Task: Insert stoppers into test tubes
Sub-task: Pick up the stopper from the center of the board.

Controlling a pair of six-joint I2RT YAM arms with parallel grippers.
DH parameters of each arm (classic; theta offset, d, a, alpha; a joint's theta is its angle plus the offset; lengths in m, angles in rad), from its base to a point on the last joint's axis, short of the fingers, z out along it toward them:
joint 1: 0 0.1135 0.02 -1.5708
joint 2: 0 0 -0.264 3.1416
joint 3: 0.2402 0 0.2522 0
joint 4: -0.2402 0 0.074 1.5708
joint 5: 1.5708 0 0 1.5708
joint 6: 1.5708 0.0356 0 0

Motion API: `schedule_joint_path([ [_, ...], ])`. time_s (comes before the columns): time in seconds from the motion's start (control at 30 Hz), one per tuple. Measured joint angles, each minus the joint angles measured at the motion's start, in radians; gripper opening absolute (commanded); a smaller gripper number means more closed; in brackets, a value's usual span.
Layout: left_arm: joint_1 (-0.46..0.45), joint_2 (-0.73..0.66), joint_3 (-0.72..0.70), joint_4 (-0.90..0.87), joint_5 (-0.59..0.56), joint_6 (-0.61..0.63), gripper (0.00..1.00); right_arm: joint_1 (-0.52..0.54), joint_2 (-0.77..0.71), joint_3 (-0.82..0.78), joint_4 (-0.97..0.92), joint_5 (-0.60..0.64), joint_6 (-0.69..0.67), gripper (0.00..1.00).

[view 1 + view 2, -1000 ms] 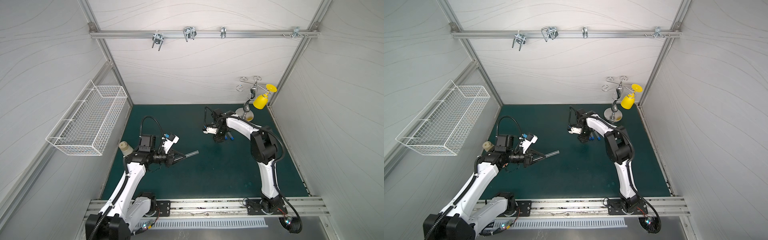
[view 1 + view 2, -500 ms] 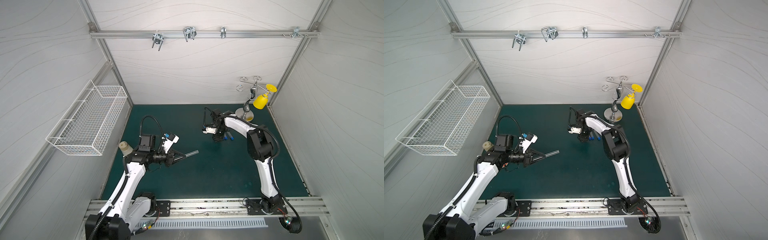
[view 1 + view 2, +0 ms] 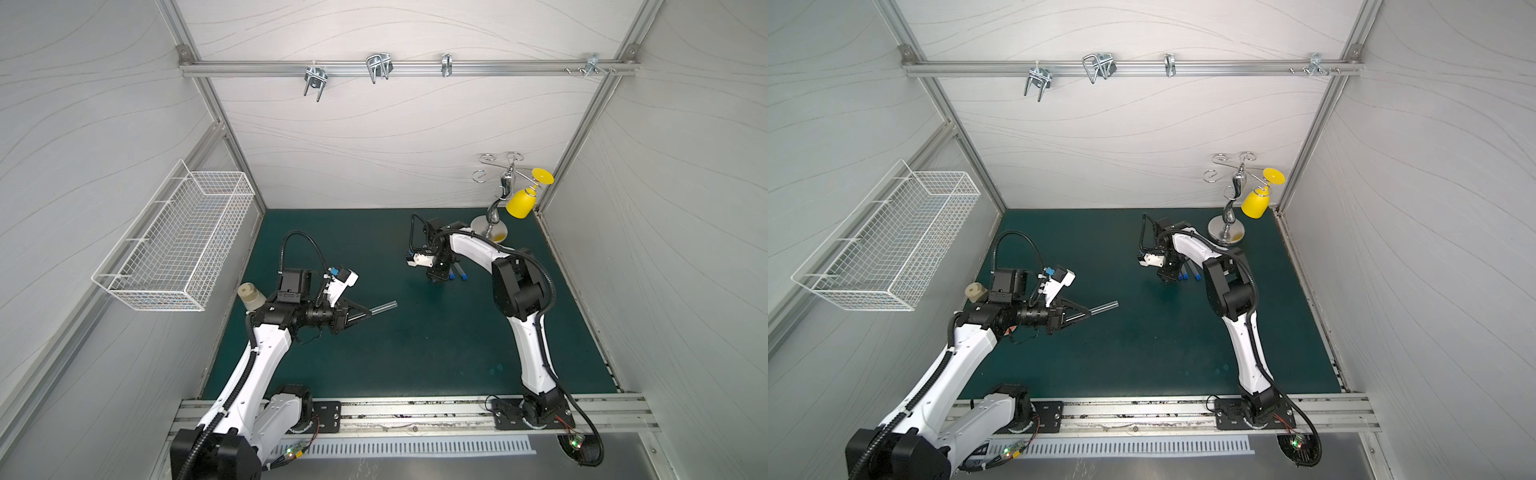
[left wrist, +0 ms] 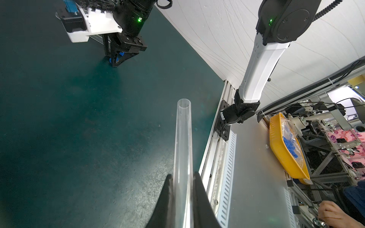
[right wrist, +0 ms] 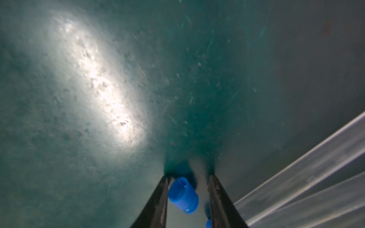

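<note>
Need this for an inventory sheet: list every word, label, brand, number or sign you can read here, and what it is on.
No text can be read in any view.
The small red mark on the left arm: too small to read.
The clear test tube, blue stopper and yellow bin: no markings visible.

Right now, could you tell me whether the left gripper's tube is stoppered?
Not stoppered: the tube ends in a bare, hollow rim.

The left end effector grips a clear test tube above the mat.
</note>
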Motion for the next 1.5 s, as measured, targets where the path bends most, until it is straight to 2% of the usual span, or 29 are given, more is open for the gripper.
schedule_joint_path([
  [0.43, 0.0, 0.0, 0.0, 0.0, 0.0, 0.006, 0.0, -0.001, 0.01, 0.016, -0.001, -0.002, 0.014, 0.24],
  [0.73, 0.0, -0.001, 0.0, -0.001, -0.002, 0.006, 0.0, 0.001, 0.015, 0.025, -0.004, -0.002, 0.025, 0.27],
  [1.13, 0.0, -0.002, 0.0, -0.002, -0.002, 0.007, 0.0, 0.003, 0.021, 0.035, -0.007, -0.006, 0.029, 0.16],
  [1.5, 0.0, -0.002, 0.0, -0.002, -0.003, 0.006, 0.0, 0.003, 0.018, 0.035, -0.008, -0.032, 0.055, 0.16],
])
